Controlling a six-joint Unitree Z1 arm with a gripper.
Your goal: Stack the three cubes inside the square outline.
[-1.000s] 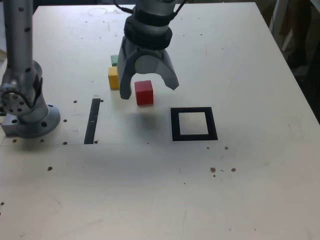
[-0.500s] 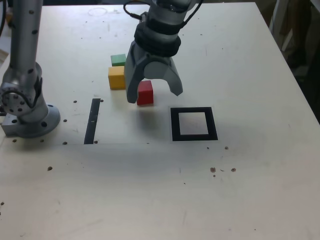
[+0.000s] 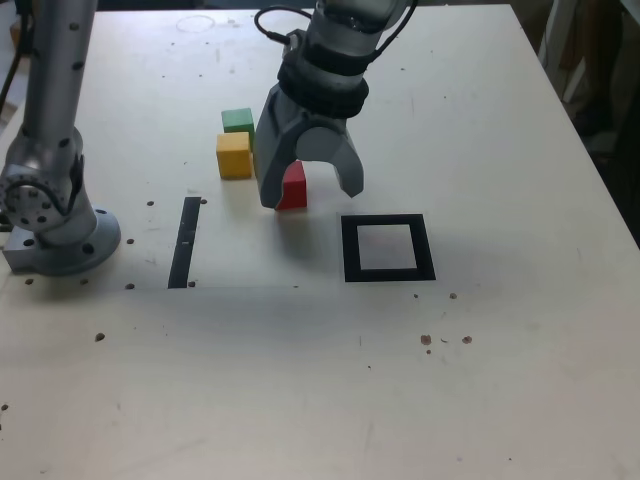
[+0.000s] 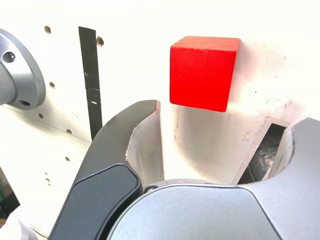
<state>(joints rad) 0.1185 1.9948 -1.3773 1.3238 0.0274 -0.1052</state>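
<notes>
In the exterior view, the matte yellow cube [image 3: 234,157] and green cube [image 3: 238,121] are less covered than a second ago. The smooth-faced red cube [image 3: 293,188] is partly hidden. The gripper [image 3: 311,197] is shifted rightward and slightly narrowed, yet wide open; nothing is held. The black square outline [image 3: 427,247] is unoccupied.

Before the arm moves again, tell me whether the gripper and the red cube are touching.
Apart: the wrist view plainly shows pale tabletop between the red cube and both fingers of the open gripper.
</notes>
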